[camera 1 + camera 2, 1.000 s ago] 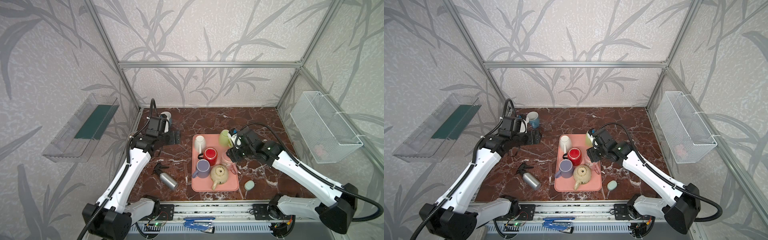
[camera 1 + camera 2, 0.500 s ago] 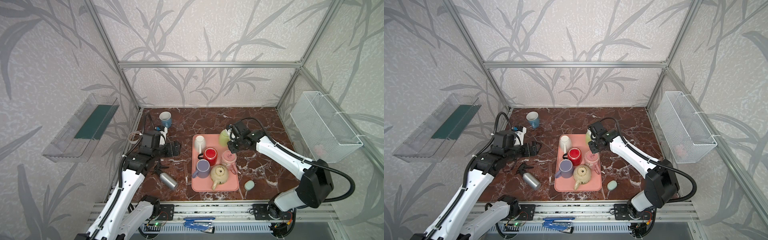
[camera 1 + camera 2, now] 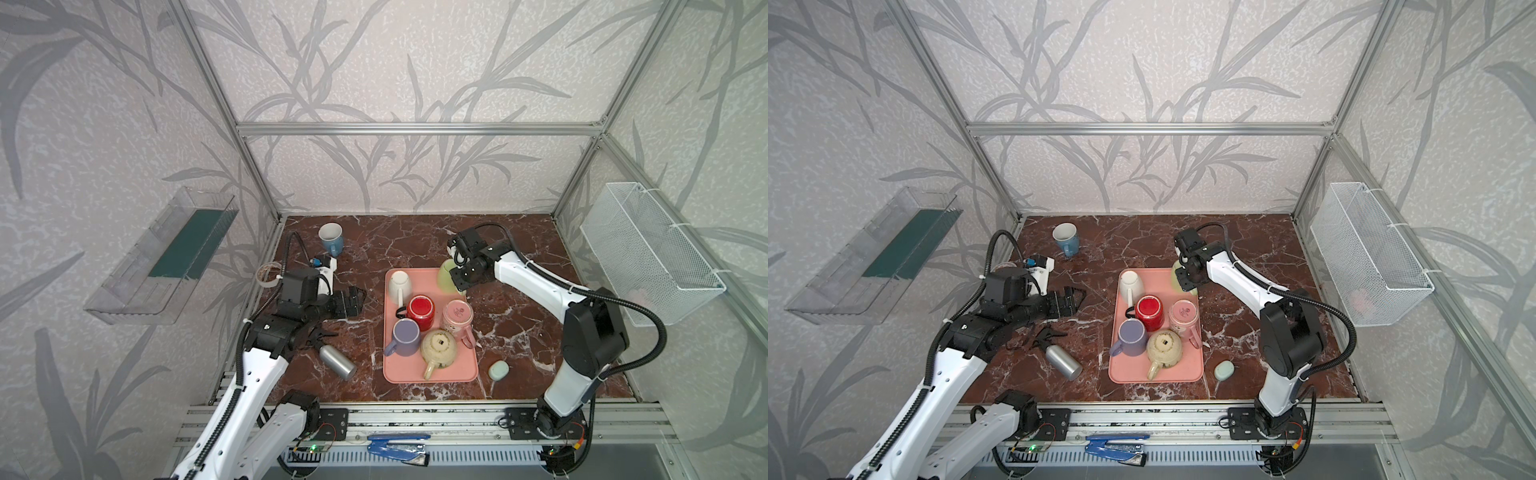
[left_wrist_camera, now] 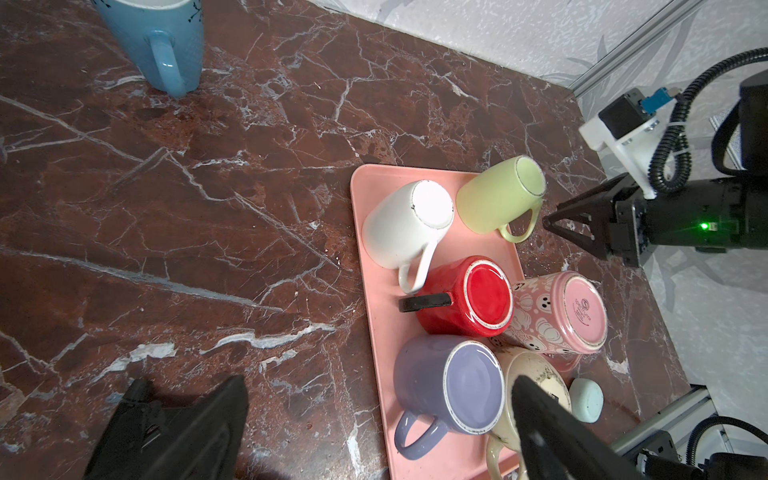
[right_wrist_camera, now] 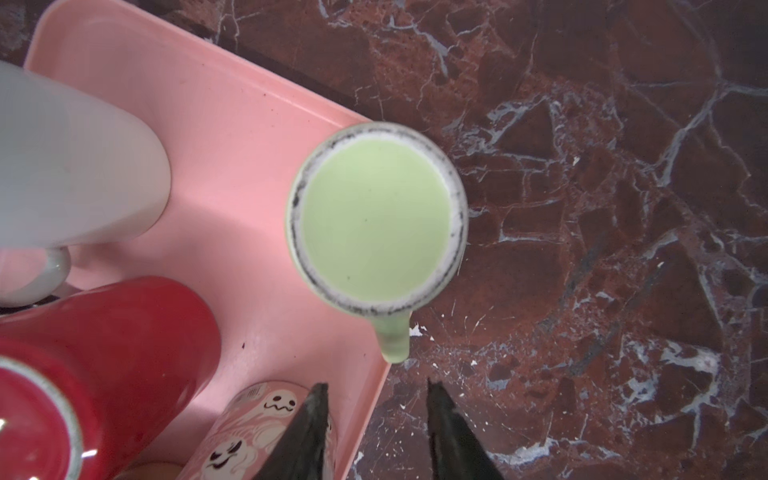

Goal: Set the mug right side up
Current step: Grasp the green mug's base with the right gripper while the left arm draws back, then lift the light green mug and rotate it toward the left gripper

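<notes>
Right fingers [image 5: 307, 436] narrower than before yet apart, empty, beside half-hidden green mug [image 3: 445, 272]; left fingers [image 4: 540, 424] wide apart.

I have the tray [image 3: 399, 374] in the middle of the table [image 3: 519, 332], holding three rows of two. The far-right mug [image 3: 446, 272] stands at its back right corner, the far-left mug [image 3: 400, 283] just beside it. Left of the tray lies the bottle [image 3: 337, 361]. Behind that, towards the back, stands the lone mug [image 3: 331, 240]. The small case [image 3: 498, 369] lies right of the tray's front.
</notes>
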Available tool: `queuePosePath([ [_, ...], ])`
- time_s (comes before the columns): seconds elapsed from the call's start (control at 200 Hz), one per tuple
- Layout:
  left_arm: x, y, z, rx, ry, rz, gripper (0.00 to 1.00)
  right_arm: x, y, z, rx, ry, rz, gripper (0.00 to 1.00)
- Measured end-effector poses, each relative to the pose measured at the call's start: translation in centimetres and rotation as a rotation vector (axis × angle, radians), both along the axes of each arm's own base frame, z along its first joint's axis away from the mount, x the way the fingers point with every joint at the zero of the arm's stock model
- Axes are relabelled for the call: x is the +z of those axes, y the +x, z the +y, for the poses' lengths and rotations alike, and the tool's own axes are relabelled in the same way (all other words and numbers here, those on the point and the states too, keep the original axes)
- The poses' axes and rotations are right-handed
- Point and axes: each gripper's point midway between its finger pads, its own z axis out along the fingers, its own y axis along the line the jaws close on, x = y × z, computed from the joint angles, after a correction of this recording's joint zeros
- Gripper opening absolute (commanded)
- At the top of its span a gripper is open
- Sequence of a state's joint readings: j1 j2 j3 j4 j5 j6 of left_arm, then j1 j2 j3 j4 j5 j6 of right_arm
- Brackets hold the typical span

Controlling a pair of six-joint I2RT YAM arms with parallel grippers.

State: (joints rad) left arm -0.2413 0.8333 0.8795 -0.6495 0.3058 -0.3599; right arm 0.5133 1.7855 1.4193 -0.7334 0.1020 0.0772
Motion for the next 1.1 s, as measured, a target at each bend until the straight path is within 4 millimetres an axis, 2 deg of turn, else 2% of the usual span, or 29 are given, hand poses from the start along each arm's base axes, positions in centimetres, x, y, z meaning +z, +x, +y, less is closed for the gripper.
queuePosePath([
  [0.255,-0.2,-0.1,0.0,-0.002,-0.001,0.006,0.97,-2.3,0.7,-0.1,-0.009,-0.028,0.047,0.32],
  [0.555,-0.4,0.0,-0.1,-0.003,0.001,0.014,0.97,-3.8,0.7,-0.2,-0.011,-0.045,0.075,0.28],
  [0.725,-0.5,0.1,-0.1,-0.005,0.0,0.019,0.97,-4.3,0.8,-0.2,-0.015,-0.05,0.08,0.19],
  [0.92,-0.6,0.1,-0.1,-0.004,0.0,0.02,0.97,-4.3,1.0,-0.3,-0.021,-0.059,0.074,0.0],
  [1.1,-0.6,0.1,-0.1,-0.003,-0.001,0.02,0.97,-4.3,1.0,-0.4,-0.022,-0.06,0.073,0.0],
])
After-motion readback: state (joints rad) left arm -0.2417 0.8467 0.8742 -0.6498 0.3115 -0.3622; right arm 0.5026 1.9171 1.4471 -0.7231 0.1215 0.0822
